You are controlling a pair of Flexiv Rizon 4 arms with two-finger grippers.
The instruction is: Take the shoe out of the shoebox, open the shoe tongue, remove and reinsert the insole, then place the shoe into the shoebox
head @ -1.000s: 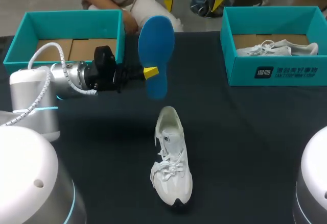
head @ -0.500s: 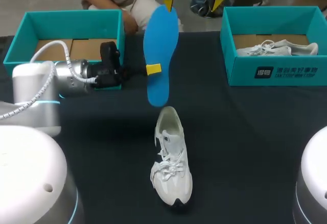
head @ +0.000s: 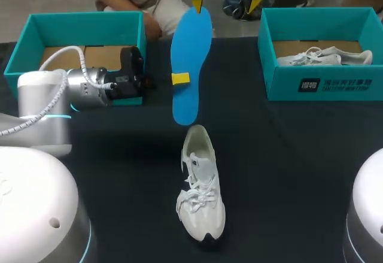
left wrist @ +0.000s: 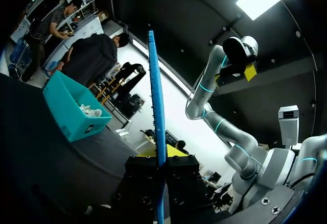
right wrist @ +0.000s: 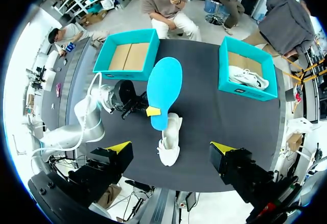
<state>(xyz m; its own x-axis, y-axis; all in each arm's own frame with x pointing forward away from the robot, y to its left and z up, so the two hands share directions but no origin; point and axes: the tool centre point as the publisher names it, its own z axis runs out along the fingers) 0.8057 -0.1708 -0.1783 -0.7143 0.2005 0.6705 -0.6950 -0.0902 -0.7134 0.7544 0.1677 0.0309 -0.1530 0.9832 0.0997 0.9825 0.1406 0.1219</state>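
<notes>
Shoebox point(head: 36, 23), teal, upper left of frame, cardboard floor showing. Just in front of it, left arm point(head: 66, 89) stretched level over dark table point(head: 299, 155). Left gripper point(head: 181, 78) clamped on blue insole point(head: 190, 47) near its middle, upper centre of frame, insole raised off the table; edge-on between the fingers in left wrist view. Insole's lower end near heel of white shoe point(head: 200, 185). Shoe flat on table, lower centre, laces up, toe toward bottom edge. Right gripper point(right wrist: 170, 147) high above table, fingers wide apart. Second shoebox point(head: 323, 86) upper right, another white shoe point(head: 323, 56) inside.
</notes>
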